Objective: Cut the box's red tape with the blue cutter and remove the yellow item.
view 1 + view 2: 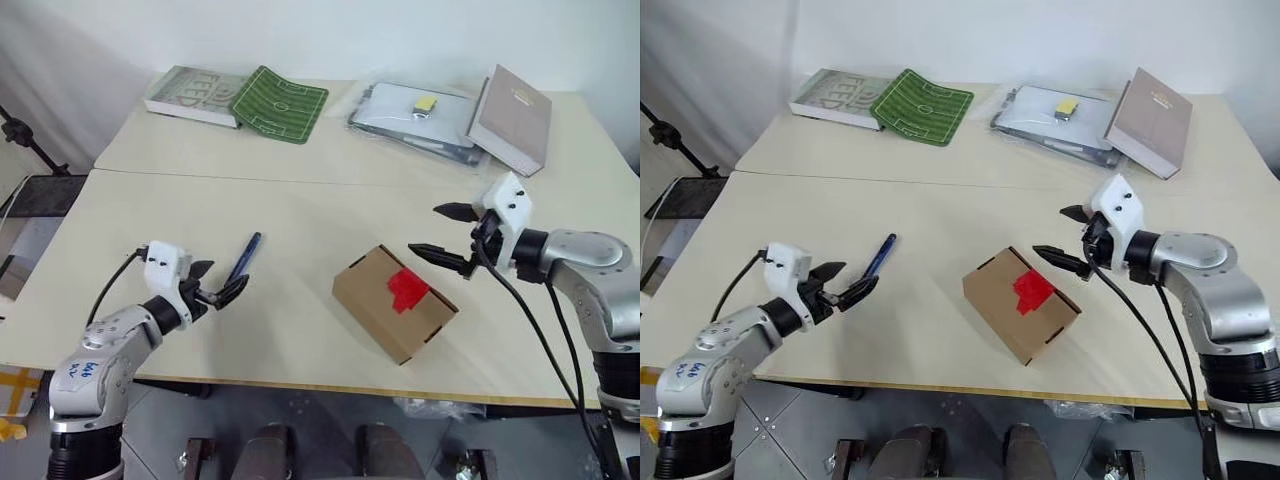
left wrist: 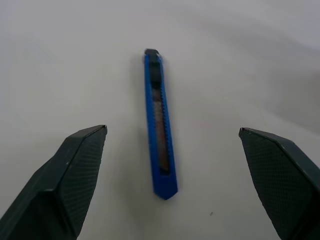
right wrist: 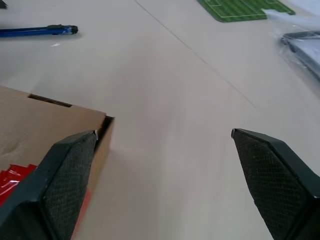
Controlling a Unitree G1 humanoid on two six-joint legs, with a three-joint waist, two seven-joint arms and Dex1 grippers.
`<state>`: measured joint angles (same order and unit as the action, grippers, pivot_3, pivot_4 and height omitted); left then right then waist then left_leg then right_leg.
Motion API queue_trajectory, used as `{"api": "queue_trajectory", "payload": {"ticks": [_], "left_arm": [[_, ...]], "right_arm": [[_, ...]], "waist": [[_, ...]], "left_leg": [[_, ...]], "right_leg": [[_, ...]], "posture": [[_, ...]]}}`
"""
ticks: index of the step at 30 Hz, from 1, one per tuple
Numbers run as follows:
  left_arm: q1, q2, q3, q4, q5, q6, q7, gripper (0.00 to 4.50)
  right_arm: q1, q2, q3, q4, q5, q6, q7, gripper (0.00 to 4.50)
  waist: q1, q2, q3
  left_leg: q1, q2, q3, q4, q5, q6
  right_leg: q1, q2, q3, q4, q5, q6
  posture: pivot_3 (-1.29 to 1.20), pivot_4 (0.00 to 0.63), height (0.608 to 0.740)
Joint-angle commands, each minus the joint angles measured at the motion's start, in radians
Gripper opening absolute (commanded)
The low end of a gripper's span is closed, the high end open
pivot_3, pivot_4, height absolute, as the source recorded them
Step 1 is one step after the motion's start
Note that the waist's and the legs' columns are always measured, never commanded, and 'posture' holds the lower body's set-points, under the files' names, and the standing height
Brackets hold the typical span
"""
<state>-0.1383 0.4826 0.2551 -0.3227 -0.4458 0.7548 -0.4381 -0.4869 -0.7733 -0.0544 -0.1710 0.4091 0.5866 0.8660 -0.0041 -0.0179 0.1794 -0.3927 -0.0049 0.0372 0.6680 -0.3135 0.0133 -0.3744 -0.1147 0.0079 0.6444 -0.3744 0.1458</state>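
A closed brown cardboard box (image 1: 395, 303) lies near the table's front edge, with a patch of red tape (image 1: 406, 289) on its top. The blue cutter (image 1: 244, 258) lies flat on the table to the box's left. My left gripper (image 1: 218, 284) hovers open just short of the cutter's near end; in the left wrist view the cutter (image 2: 160, 122) lies lengthwise between the spread fingers (image 2: 65, 185). My right gripper (image 1: 444, 236) is open and empty above the table beside the box's far right corner (image 3: 75, 125). The yellow item is in plain view.
At the back of the table lie a grey book (image 1: 195, 93), a green football-pitch mat (image 1: 281, 103), a plastic-wrapped flat pack with a small yellow piece on it (image 1: 415, 117) and a beige hardcover book (image 1: 512, 118). A seam (image 1: 300, 181) crosses the tabletop.
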Motion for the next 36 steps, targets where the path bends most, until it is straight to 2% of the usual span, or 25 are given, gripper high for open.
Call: {"api": "queue_trajectory", "payload": {"ticks": [1,9,14,17,19,27,30,36], "left_arm": [[-0.026,0.01,-0.008,0.032,0.018,0.025,0.031,4.5],[0.011,0.107,-0.068,0.019,0.066,0.07,0.013,4.5],[0.035,0.126,-0.072,0.032,0.09,0.051,0.031,4.5],[0.034,0.122,-0.093,0.037,0.134,0.029,0.066,3.89],[0.039,0.106,-0.13,0.023,0.164,0.009,0.083,3.31],[0.091,-0.001,-0.175,-0.034,0.227,0.013,0.192,3.31],[0.12,-0.032,-0.187,-0.054,0.237,0.026,0.216,2.48],[0.166,-0.081,-0.208,-0.099,0.236,0.047,0.241,2.48]], "right_arm": [[-0.009,0.007,-0.02,-0.032,0.003,-0.015,-0.013,4.49],[0.026,0.011,-0.034,-0.066,0.01,-0.008,-0.038,4.49],[0.016,0.016,-0.021,-0.066,0.002,-0.015,-0.045,4.49],[0.0,0.02,-0.015,-0.068,0.007,-0.016,-0.042,4.5],[-0.011,0.019,-0.007,-0.062,0.005,-0.016,-0.034,4.5],[-0.062,-0.008,0.016,-0.035,0.001,0.007,0.025,4.5],[-0.086,-0.027,0.027,-0.015,-0.004,0.013,0.055,4.5],[-0.138,-0.056,0.046,0.018,-0.009,0.026,0.102,4.5]], "waist": [[0.0,0.0,0.0],[-0.004,0.0,0.0],[-0.013,0.001,-0.001],[-0.021,0.001,-0.001],[-0.022,0.001,-0.001],[-0.01,0.004,-0.002],[-0.004,0.004,-0.003],[0.0,0.006,-0.003]], "left_leg": [[0.0,0.0,0.0,0.0,0.0,0.0],[0.001,0.0,0.0,0.0,0.0,0.0],[0.002,0.0,0.001,-0.001,0.0,0.0],[0.003,0.0,0.001,-0.001,0.0,-0.001],[0.003,0.0,0.001,-0.001,0.001,-0.001],[0.004,0.0,0.001,0.0,0.0,-0.001],[0.004,0.0,0.001,0.0,0.0,-0.001],[0.004,0.0,0.001,-0.001,0.0,0.0]], "right_leg": [[0.0,0.0,-0.001,0.0,0.0,0.0],[0.0,-0.001,-0.003,0.0,0.0,0.0],[0.001,-0.001,-0.003,0.0,0.0,-0.001],[0.001,-0.002,-0.003,-0.001,0.0,-0.001],[0.001,-0.002,-0.003,-0.001,0.0,-0.001],[0.003,-0.002,-0.003,-0.001,0.0,-0.001],[0.003,-0.002,-0.003,-0.001,0.0,-0.001],[0.003,-0.002,-0.003,-0.003,0.0,-0.001]], "posture": [[0.0,0.15,0.74],[0.0,0.15,0.74],[0.0,0.15,0.74],[0.0,0.15,0.74],[0.0,0.15,0.74],[0.0,0.15,0.74],[0.0,0.15,0.74],[0.0,0.15,0.74]]}}
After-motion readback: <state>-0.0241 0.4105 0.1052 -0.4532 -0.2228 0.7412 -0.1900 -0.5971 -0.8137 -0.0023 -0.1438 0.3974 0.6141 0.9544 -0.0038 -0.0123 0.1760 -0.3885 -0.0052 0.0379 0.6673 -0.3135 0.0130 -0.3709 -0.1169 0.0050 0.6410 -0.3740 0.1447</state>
